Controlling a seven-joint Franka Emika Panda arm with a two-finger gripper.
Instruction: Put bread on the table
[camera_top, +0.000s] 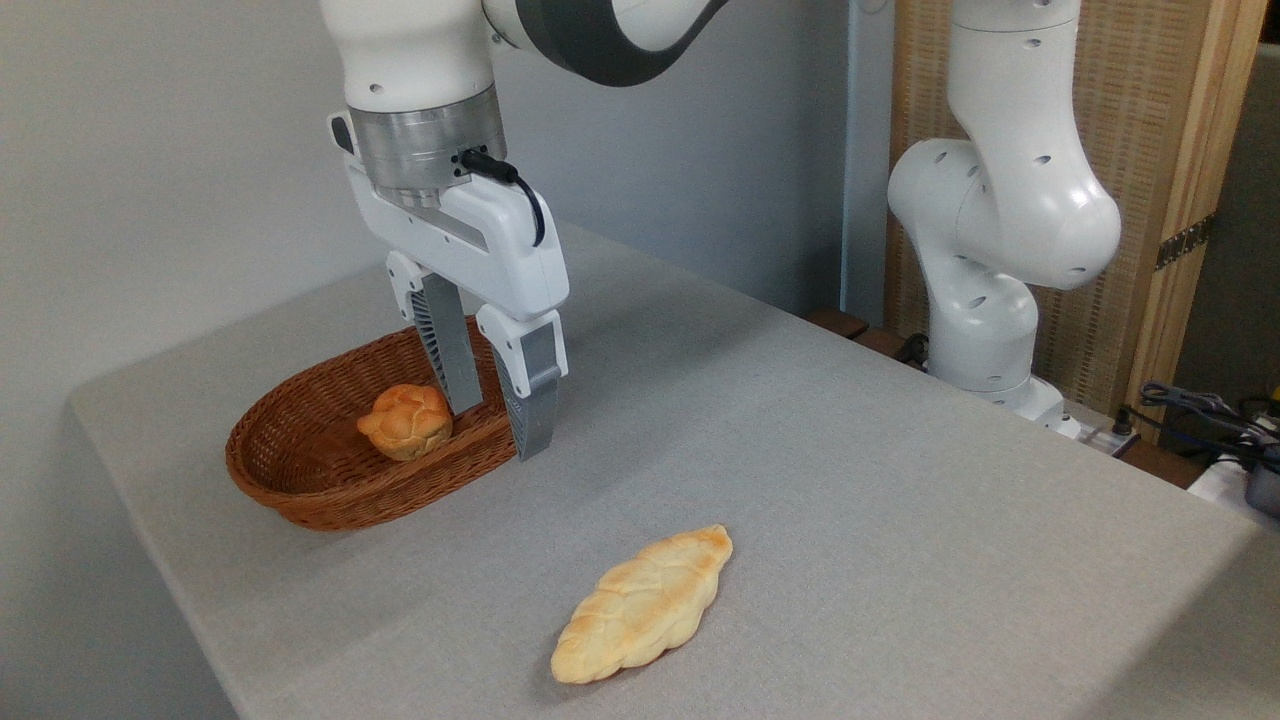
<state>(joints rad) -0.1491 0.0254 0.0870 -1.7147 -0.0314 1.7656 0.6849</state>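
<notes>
End effector (497, 428) points straight down over the right end of the wicker basket (300, 470), fingers spread with a clear gap between them, gripping nothing. Rear finger (447, 350) drops in front of the basket's far rim just right of the bread; front finger (530, 400) hangs at the basket's right edge, tip over or just past the rim, can't tell if it touches the wicker or the desk. White hand body and silver wrist flange sit vertical above, black cable looping off the flange. Upper arm links run out the top of the picture, cut off; arm base column (985, 300) stands at the desk's far right edge, top also cropped. Bread (405, 421), small round knotted bun with a glossy orange-brown crust, sits inside the basket against the right part of its floor, just left of the rear finger; contact with that finger unclear, looks close but apart. Bun's underside is hidden by the basket's near wall. Desk (800, 480) has a light grey textured cover, its near and right corners cut off by the picture edge. Paler braided loaf (643, 605) lies flat on the desk, well apart from the basket, towards the front. Cables and clutter (1215, 420) at far right, partly cropped, hard to make out.
</notes>
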